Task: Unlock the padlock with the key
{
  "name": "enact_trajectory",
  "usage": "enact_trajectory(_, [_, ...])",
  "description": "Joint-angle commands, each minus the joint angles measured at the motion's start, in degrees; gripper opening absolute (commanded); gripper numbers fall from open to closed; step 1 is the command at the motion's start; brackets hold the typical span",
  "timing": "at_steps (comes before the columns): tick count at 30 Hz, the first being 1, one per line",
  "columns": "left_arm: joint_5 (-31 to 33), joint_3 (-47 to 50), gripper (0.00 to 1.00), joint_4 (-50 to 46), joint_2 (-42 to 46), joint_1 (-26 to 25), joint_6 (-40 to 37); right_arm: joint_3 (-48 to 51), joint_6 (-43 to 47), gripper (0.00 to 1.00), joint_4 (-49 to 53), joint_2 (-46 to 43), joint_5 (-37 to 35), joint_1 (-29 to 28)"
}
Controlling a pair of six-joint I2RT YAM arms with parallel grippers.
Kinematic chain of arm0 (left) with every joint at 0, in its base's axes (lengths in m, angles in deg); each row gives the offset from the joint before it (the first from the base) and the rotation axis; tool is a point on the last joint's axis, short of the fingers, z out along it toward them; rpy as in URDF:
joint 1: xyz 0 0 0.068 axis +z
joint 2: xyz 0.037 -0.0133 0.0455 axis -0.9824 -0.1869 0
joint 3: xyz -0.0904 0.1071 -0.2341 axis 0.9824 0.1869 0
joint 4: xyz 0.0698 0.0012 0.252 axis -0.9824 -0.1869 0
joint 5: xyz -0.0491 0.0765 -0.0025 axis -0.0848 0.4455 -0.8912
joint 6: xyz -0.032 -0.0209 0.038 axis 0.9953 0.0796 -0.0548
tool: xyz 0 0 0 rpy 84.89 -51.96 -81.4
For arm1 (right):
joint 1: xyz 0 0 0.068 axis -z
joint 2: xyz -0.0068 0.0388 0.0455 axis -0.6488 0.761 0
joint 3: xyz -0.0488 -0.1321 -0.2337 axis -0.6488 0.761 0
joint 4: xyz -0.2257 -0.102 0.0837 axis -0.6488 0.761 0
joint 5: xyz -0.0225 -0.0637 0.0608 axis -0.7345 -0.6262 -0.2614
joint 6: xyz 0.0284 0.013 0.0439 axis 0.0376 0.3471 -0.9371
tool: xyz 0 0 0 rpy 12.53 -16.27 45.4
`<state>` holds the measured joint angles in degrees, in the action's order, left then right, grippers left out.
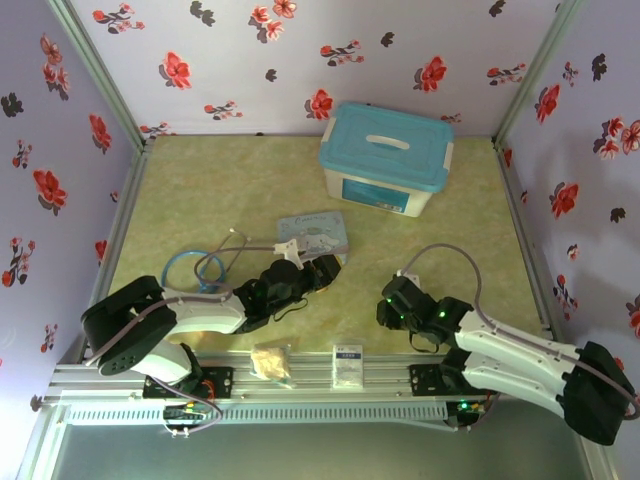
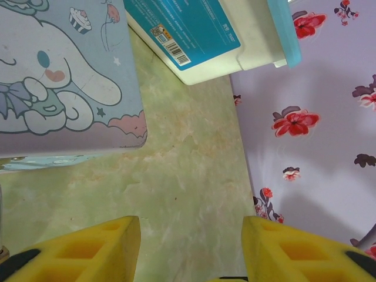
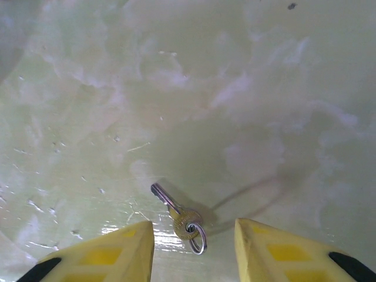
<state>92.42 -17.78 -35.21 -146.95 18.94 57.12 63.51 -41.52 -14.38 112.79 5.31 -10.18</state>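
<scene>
Lying flat and loose, the key (image 3: 175, 211) rests on the pale green table (image 3: 247, 88), its blade pointing up and to the left in the right wrist view and its ring toward the camera. The right gripper (image 3: 192, 249) stands directly over it, jaws apart, one yellow finger to each side of the key's bow; neither finger touches the key, and nothing is held.

Where the padlock lies I cannot tell from these views.

The left gripper (image 2: 191, 249) is likewise apart, with only bare table between its fingers. It sits near the corner of the pastel cartoon tin (image 2: 59, 76), with the blue-lidded storage box (image 1: 385, 155) further off against the back wall. A blue-tubed stethoscope (image 1: 195, 268) lies beside the left arm and plays no part.

Assessment: the task is at its earliest stage. The key is not picked up, no lock is secured by either arm, and nothing has been inserted or turned. Outstanding work, in my judgement: close on the key, lift it, take hold of the padlock, align, insert, turn, and free the shackle.
</scene>
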Motion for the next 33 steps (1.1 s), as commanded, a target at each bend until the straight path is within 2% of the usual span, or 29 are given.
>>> enact_trajectory(1, [-0.2,0.7,0.49,2.8,-1.4,-0.4,-0.4,-1.3,3.5,0.39,1.7,1.3,0.6,0.0])
enact_trajectory(15, [-0.8,1.5,0.48,6.3,-2.5,-0.4,-0.1,-4.6,5.6,0.34,-0.7,12.5,2.6,0.1])
enact_trajectory(22, [-0.7,2.3,0.48,7.3,-2.5,-0.4,0.3,-5.0,5.7,0.31,-0.9,14.6,3.1,0.1])
enact_trajectory(29, [-0.5,3.0,0.48,8.0,-2.3,-0.4,0.3,-5.1,5.9,0.23,-4.4,16.8,6.1,0.1])
enact_trajectory(33, [-0.2,3.5,0.48,8.0,-1.5,-0.4,0.2,-5.0,5.8,0.14,-6.3,17.8,7.1,0.3])
